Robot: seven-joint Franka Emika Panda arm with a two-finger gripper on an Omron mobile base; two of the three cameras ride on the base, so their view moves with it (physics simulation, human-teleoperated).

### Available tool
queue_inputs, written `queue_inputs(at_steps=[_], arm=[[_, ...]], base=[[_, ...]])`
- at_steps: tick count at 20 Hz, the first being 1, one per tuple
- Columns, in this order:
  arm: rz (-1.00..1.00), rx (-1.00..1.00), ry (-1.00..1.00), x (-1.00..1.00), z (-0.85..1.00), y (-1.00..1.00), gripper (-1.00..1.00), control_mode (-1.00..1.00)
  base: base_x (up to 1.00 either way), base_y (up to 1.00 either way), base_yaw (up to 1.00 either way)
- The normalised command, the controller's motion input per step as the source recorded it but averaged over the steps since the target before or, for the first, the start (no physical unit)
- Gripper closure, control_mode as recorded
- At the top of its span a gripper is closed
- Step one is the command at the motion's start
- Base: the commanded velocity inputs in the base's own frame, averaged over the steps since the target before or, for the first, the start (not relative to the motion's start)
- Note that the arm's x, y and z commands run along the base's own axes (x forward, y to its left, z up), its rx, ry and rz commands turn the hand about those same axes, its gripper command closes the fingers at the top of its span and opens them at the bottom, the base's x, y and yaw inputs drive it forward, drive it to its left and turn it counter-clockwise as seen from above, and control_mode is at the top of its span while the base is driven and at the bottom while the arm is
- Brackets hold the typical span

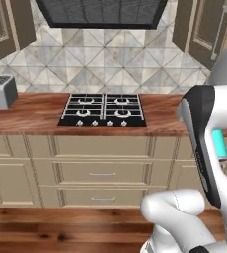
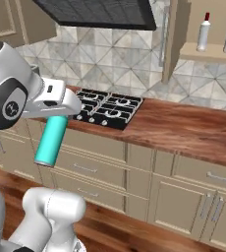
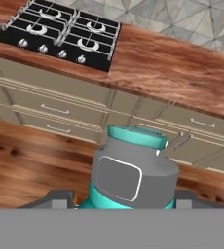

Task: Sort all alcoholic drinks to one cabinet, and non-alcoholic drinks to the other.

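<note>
A black four-burner gas hob (image 1: pixel 103 109) sits in the reddish-brown wooden bench (image 1: pixel 31 118), a silver toaster (image 1: pixel 0 92) stands at its left end, a dark extractor hood (image 1: pixel 101 12) hangs above

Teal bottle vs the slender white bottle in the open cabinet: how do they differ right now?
Colour: the teal bottle is solid teal with a grey-teal cap; the slender white bottle is white with a dark red cap.
Place: the teal bottle is held in the gripper, off the floor in front of the drawers; the white one stands on the cabinet shelf.
Pose: the teal bottle hangs tilted; the white one stands upright.
Both are capped.
</note>
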Motion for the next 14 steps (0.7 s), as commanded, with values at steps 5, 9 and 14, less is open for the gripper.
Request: queue_inputs(at_steps=[5,9,14], arm=[[0.0,0.0,0.0,0.0,0.0,0.0,1.0,1.0],[0.0,0.0,0.0,0.0,0.0,0.0,1.0,1.0],[0.0,0.0,0.0,0.0,0.0,0.0,1.0,1.0]], base=[[-0.05,0.99,0.03],[-0.01,0.99,0.0],[-0.07,0.93,-0.01]])
